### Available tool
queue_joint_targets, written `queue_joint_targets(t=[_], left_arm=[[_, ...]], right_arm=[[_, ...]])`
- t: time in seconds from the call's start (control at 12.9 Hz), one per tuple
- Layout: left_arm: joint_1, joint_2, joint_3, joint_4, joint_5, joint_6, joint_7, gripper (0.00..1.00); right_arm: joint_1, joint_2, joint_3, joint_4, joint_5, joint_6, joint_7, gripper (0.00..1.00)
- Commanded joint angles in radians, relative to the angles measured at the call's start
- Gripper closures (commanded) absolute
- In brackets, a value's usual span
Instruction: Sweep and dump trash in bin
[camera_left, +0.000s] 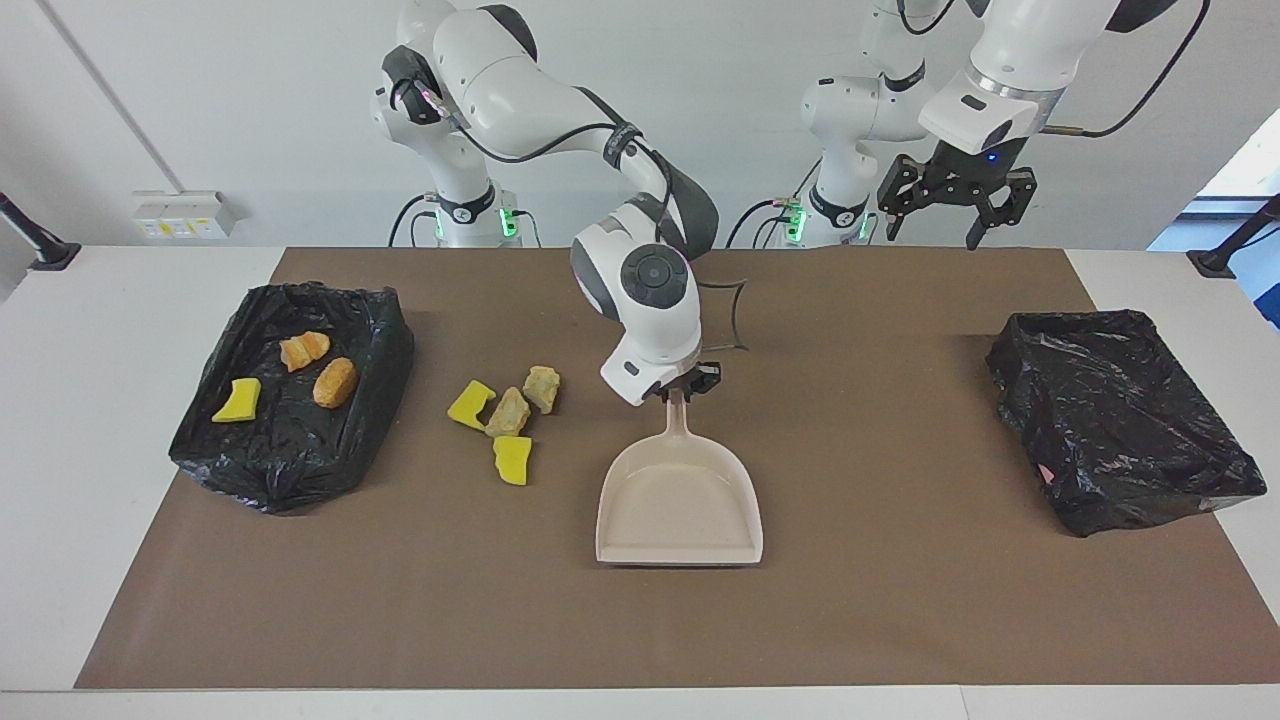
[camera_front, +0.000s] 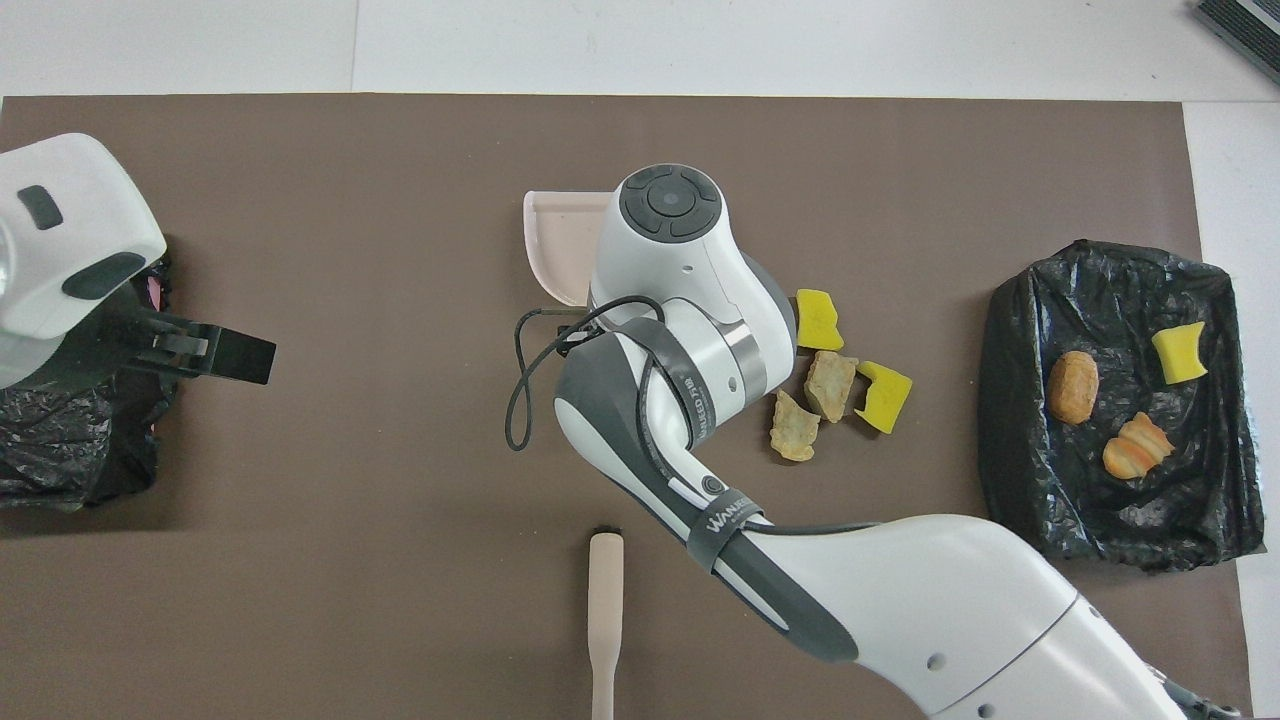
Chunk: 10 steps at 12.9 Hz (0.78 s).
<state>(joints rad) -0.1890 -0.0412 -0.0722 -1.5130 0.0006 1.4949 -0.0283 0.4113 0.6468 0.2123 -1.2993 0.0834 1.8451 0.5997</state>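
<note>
Several pieces of trash lie together on the brown mat: two yellow chunks (camera_left: 470, 404) (camera_left: 513, 460) and two tan lumps (camera_left: 508, 412) (camera_left: 543, 388). Three more pieces (camera_left: 334, 382) lie in the black-lined bin (camera_left: 270, 470) at the right arm's end. My right gripper (camera_left: 682, 386) is shut on the handle of the beige dustpan (camera_left: 680, 500). The pan is empty, low over the middle of the mat beside the pile, with its mouth away from the robots. From overhead the right arm covers most of the dustpan (camera_front: 560, 245). My left gripper (camera_left: 950, 205) waits open, up in the air.
A second black-lined bin (camera_left: 1120, 420) stands at the left arm's end. The beige brush (camera_front: 606, 600) lies on the mat near the robots' edge, hidden by the right arm in the facing view.
</note>
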Motion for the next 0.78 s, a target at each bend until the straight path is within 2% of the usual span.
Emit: queue_joint_targets(t=[0.0,0.16,0.23,0.31,0.47,0.7], left_arm=[[0.017,0.004,-0.003,0.016,-0.005,0.004,0.015,0.0],[0.023,0.012,-0.003,0.017,-0.007,0.01,0.021,0.0],[0.023,0.014,-0.003,0.016,-0.007,0.013,0.031,0.0],[0.025,0.009,-0.003,0.013,-0.011,0.018,0.072,0.0],[0.034,0.007,-0.003,0.011,-0.027,0.022,0.174,0.0],[0.025,0.012,-0.001,0.004,-0.016,0.039,0.177,0.0]], right_arm=[[0.042,0.04,0.003,0.025,0.016,0.026,0.003,1.0],[0.026,0.04,0.004,0.012,0.013,0.026,0.0,1.0],[0.026,0.04,0.004,0.014,0.013,0.026,-0.004,0.83],[0.026,0.04,0.004,0.014,0.012,0.032,-0.024,0.01],[0.018,0.03,0.004,0.015,0.016,0.036,-0.041,0.0],[0.04,-0.022,-0.002,0.012,-0.02,0.022,-0.028,0.0]])
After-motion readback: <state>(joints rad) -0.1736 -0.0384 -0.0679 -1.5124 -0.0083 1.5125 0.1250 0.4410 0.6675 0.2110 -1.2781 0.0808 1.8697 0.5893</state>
